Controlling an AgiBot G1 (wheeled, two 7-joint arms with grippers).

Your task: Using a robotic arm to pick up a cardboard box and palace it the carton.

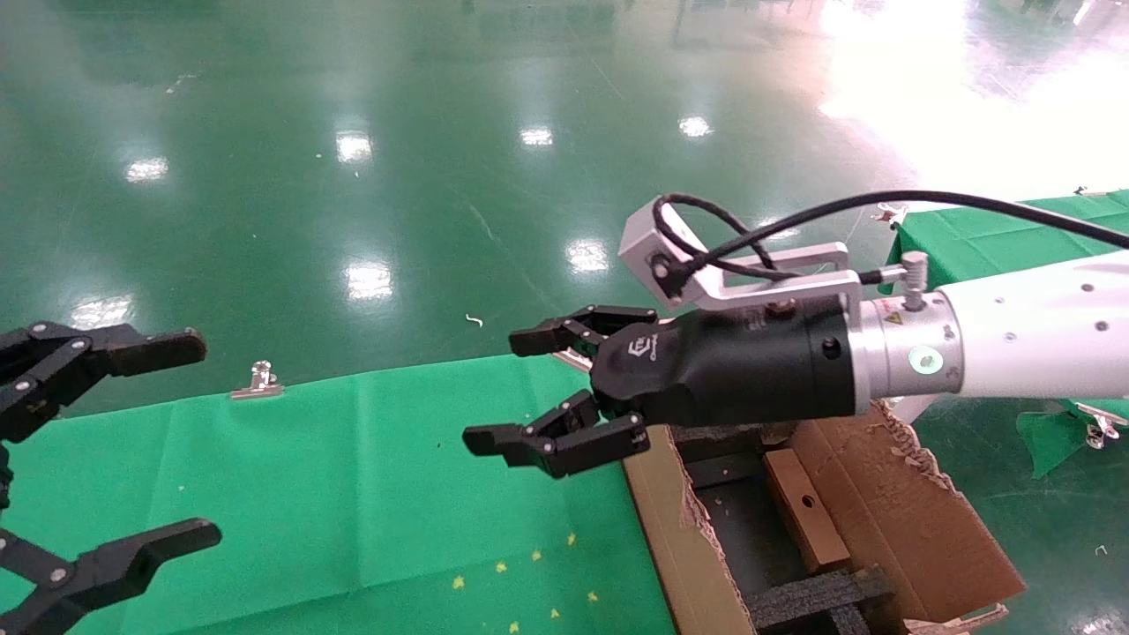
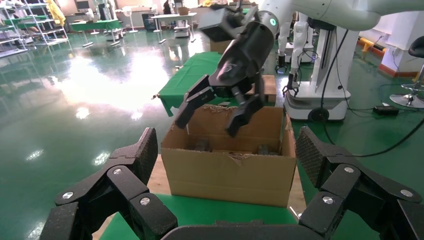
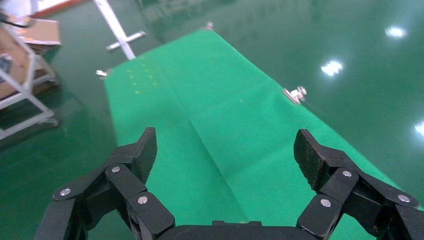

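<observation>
The white robotic arm (image 1: 1014, 339) reaches in from the right. My right gripper (image 1: 498, 388) is open and empty, held in the air above the green cloth just left of the carton (image 1: 670, 529). The large brown carton stands at the table's right end with ragged flaps. The small brown cardboard box (image 1: 807, 520), round hole facing up, lies inside it beside black foam blocks (image 1: 811, 600). In the left wrist view the right gripper (image 2: 206, 125) hangs over the carton (image 2: 230, 175). My left gripper (image 1: 201, 439) is open and empty at the far left.
A green cloth (image 1: 353, 494) covers the table, held by a metal clip (image 1: 258, 381) at its far edge. A second green-covered table (image 1: 997, 234) stands at the back right. Shiny green floor lies beyond. The right wrist view shows green cloth (image 3: 200, 100) under the open gripper (image 3: 225, 155).
</observation>
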